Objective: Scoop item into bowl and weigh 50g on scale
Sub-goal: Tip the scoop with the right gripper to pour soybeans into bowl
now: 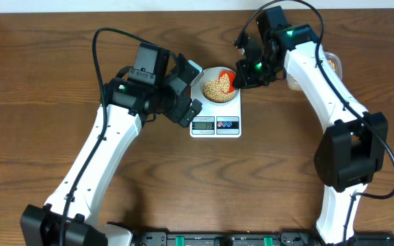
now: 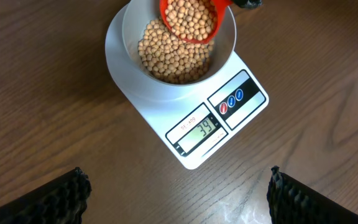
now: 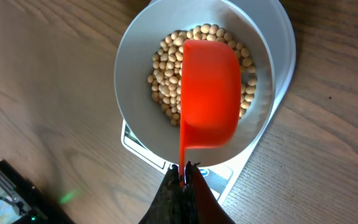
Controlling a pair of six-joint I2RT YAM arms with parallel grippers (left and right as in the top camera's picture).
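The white bowl (image 1: pixel 206 75) stands on the white scale (image 1: pixel 214 113), partly filled with tan beans (image 1: pixel 215 87). The scale's display (image 2: pixel 202 129) reads 39. My right gripper (image 3: pixel 184 169) is shut on the thin handle of an orange-red scoop (image 3: pixel 210 93), which hangs over the bowl (image 3: pixel 135 62) and the beans (image 3: pixel 166 68). In the left wrist view the scoop (image 2: pixel 166 18) is tipped toward the bowl (image 2: pixel 129 31) and still carries beans. My left gripper (image 1: pixel 191 89) stands open just left of the scale, its fingers (image 2: pixel 61 196) wide apart over bare wood.
A clear tub (image 1: pixel 332 65) with more beans sits at the far right, mostly hidden behind my right arm. The scale's blue and red buttons (image 2: pixel 231 102) face the front. Brown wooden tabletop (image 1: pixel 46 102) surrounds the scale.
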